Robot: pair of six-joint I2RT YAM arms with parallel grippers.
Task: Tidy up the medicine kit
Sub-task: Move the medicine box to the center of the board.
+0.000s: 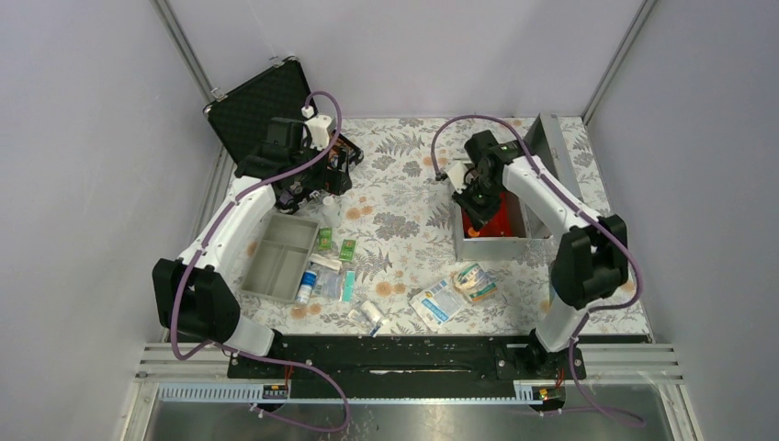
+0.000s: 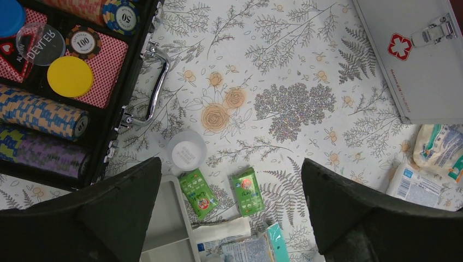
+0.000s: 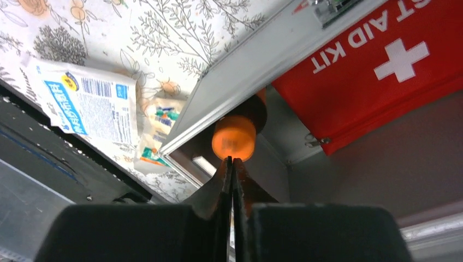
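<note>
Nearest the arm bases, loose supplies lie on the flowered worktop (image 1: 404, 197): a bandage roll (image 1: 372, 317), a flat blue-and-white packet (image 1: 437, 301) and a wrapped gauze pack (image 1: 476, 282). All look light, soft and crinkly. Left of them is a grey tray (image 1: 276, 262), bare inside, with two green sachets (image 1: 324, 239) just beside its far corner. Mid-worktop on the right stands the medicine kit (image 1: 491, 248), a silver-grey metal box. Its lid (image 1: 554, 147) is swung open toward the far right, and a red pouch (image 3: 377, 71) lies inside. The right end effector (image 3: 230, 161) hangs over the box's left side, fingers pressed together with nothing seen between them. An orange cap (image 3: 233, 136) sits just past the tips, seemingly inside the box; whether they touch it I cannot tell. The kit looks stiff, thin-walled and smooth, likely the heaviest thing here and too broad to span. Pads would probably slip on its flat faces, so a pinch on the upright wall rim or at the front latch (image 2: 435, 30) seems the best hold. The lid likely answers to a push at its free edge. Farther back on the left, the left end effector (image 2: 231, 164) is spread wide, holding nothing, above the worktop beside a black case (image 1: 257, 106) of chips.
</note>
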